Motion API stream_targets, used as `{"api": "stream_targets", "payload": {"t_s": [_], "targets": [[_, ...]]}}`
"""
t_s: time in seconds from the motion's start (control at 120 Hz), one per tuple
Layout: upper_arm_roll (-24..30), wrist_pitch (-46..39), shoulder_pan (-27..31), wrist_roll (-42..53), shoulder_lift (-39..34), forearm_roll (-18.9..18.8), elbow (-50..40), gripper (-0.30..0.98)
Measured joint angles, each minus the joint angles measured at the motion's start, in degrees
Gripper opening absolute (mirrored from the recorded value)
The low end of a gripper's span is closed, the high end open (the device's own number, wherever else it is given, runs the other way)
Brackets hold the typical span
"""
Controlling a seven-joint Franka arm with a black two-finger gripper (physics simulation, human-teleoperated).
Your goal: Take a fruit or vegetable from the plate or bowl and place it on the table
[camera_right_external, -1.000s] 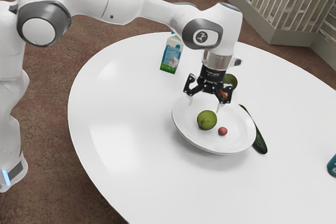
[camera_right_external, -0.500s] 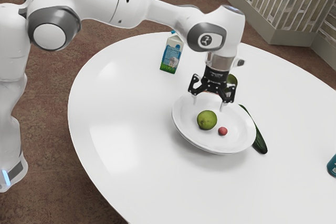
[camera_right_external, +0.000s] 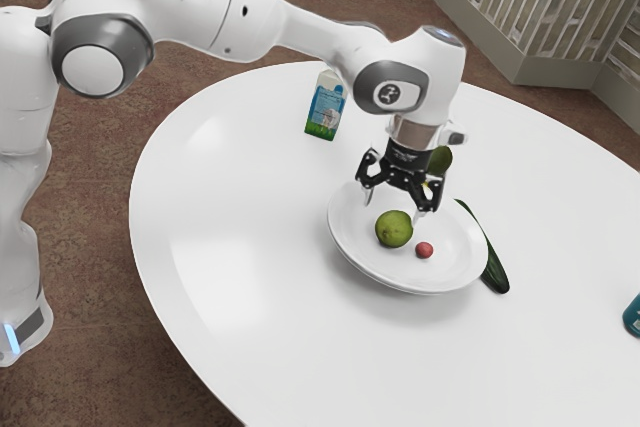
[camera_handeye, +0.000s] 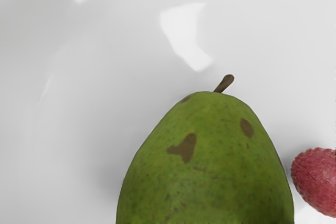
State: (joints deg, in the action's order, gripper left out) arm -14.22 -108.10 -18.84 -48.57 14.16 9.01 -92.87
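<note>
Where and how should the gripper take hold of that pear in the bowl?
Probably from straight above, with the open gripper closing across the pear's wide, rounded body. It seems to lie on its side and narrows toward the stem, where a grip might slip. The lychee sits close beside it, so that side looks tight for a finger.
</note>
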Motion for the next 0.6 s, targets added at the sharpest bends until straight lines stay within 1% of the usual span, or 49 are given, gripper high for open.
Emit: {"api": "stream_targets", "payload": {"t_s": [0.325,0.6], "targets": [[0.7,-2.4,0.5,3.0,1.8,0.4,-0.1,0.69],[0.7,-3.6,0.7,4.3,3.5,1.7,-0.7,0.69]]}}
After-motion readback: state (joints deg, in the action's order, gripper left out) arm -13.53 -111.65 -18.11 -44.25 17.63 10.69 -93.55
